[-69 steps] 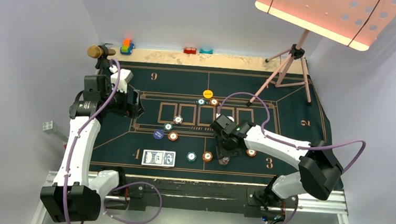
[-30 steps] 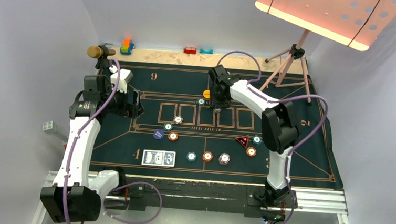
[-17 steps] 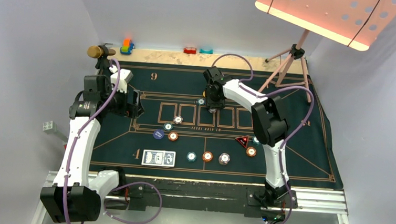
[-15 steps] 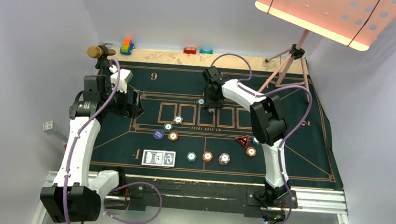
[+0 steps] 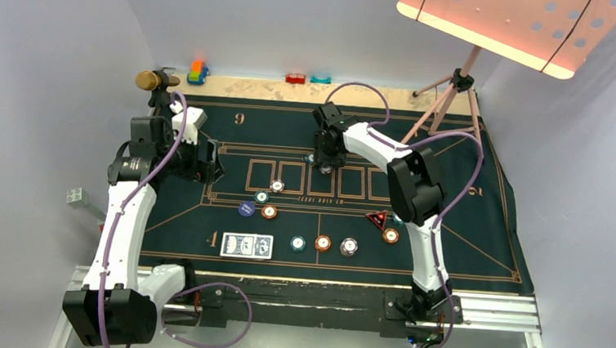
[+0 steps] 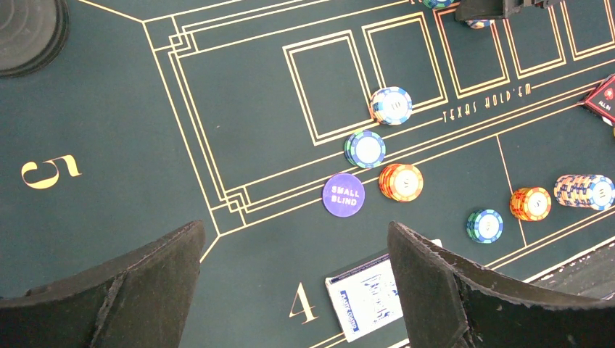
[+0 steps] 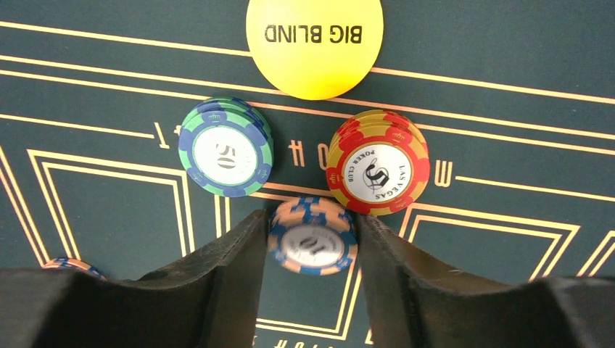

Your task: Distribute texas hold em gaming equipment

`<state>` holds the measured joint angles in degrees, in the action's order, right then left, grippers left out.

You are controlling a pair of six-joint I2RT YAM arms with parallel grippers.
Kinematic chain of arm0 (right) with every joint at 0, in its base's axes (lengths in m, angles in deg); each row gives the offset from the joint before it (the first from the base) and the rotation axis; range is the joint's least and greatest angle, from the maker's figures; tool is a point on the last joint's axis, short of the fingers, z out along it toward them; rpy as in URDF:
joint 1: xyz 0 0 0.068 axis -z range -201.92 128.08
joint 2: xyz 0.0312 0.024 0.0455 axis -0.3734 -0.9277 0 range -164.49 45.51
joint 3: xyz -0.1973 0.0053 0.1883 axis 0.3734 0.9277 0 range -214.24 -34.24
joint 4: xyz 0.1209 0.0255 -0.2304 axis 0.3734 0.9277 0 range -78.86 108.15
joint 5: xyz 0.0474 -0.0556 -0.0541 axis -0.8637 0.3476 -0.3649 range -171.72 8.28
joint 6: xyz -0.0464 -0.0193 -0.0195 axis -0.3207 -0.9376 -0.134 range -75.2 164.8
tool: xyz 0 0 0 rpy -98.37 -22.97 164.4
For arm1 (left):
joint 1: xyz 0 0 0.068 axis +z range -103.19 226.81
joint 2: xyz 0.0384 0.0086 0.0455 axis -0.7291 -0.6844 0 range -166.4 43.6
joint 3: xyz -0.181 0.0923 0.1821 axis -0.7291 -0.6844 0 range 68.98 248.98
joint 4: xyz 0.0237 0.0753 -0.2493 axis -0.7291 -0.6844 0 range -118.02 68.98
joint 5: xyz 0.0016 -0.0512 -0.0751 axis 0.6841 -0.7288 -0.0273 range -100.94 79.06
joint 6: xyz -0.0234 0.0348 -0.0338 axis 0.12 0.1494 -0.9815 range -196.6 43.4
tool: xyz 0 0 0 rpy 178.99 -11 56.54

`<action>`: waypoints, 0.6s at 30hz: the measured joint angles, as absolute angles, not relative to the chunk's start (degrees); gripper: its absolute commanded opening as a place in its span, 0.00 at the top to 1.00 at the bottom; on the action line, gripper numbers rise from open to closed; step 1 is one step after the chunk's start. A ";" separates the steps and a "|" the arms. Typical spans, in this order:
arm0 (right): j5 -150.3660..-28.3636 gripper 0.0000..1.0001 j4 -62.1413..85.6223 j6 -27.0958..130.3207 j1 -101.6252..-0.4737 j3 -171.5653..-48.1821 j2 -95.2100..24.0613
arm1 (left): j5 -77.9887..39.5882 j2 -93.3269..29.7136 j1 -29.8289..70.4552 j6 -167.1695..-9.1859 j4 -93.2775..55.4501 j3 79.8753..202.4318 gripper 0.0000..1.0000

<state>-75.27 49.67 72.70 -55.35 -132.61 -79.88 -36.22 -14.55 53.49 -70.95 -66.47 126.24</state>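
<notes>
Your right gripper: half-closed, pinching the 10 chip between both fingers.
10 chip: just on the arm-base side of the Big Blind disc, between green chip and red chip.
Your left gripper: wide open, empty, well left of the Big Blind disc.

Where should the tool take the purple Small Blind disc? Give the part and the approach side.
Take the Small Blind disc by its thin rim, across the diameter, from straight above: it lies flat on the felt, so nothing else stands up to grip. Probably turn the grip so it clears the green chip stack and orange chip stack close on one side.
</notes>
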 measured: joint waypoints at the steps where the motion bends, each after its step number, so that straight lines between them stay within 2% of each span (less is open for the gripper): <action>1: -75.29 0.40 49.69 72.79 -55.37 -132.61 -79.88 | -36.19 -14.55 53.51 -70.97 -66.47 126.24 0.00; 4: -75.42 0.32 49.62 73.03 -55.42 -132.65 -79.88 | -36.22 -14.55 53.49 -70.95 -66.47 126.24 0.00; 11: -75.29 0.31 50.02 72.83 -55.72 -131.75 -78.54 | -36.19 -14.53 53.51 -70.95 -66.49 126.24 0.00; 13: -75.27 0.30 50.45 72.76 -55.72 -129.85 -75.90 | -36.22 -14.53 53.51 -70.95 -66.47 126.24 0.00; 18: -75.18 0.20 50.96 72.24 -55.92 -122.22 -62.83 | -36.22 -14.44 53.51 -70.95 -66.47 126.24 0.00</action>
